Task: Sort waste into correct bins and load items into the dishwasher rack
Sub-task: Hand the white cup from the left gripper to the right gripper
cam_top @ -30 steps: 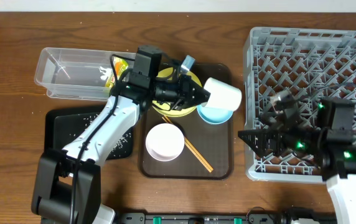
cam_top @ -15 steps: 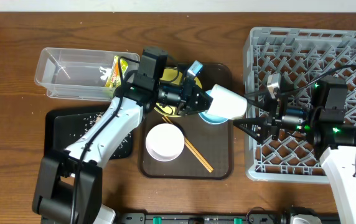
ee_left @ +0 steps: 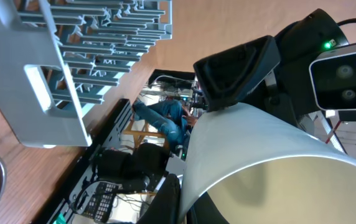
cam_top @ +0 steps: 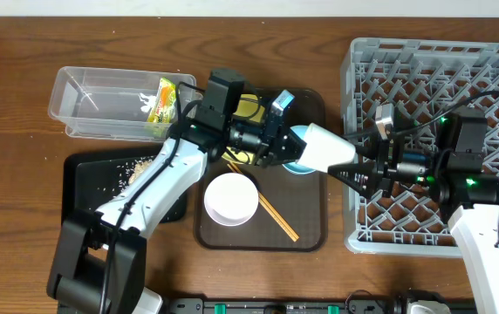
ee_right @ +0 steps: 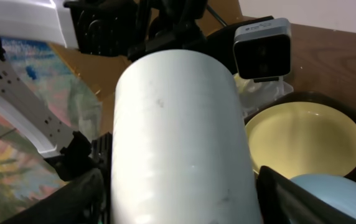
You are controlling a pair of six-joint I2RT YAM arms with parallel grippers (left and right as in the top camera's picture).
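Wrapper [cam_top: 162, 100] lies in tub [cam_top: 92, 100], well left of rack [cam_top: 459, 70].

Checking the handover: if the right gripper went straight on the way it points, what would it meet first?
The pale cup, held sideways by the left gripper. In the wrist view it lies between the fingers of the right gripper, so contact looks near, though depth is unclear.

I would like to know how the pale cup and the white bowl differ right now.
The cup lies on its side in the air, its rim gripped by the left gripper; the white bowl sits upright on the brown tray. The cup is tall and narrow, the bowl wide and shallow. The right gripper straddles the cup; no gripper holds the bowl. Both are pale.
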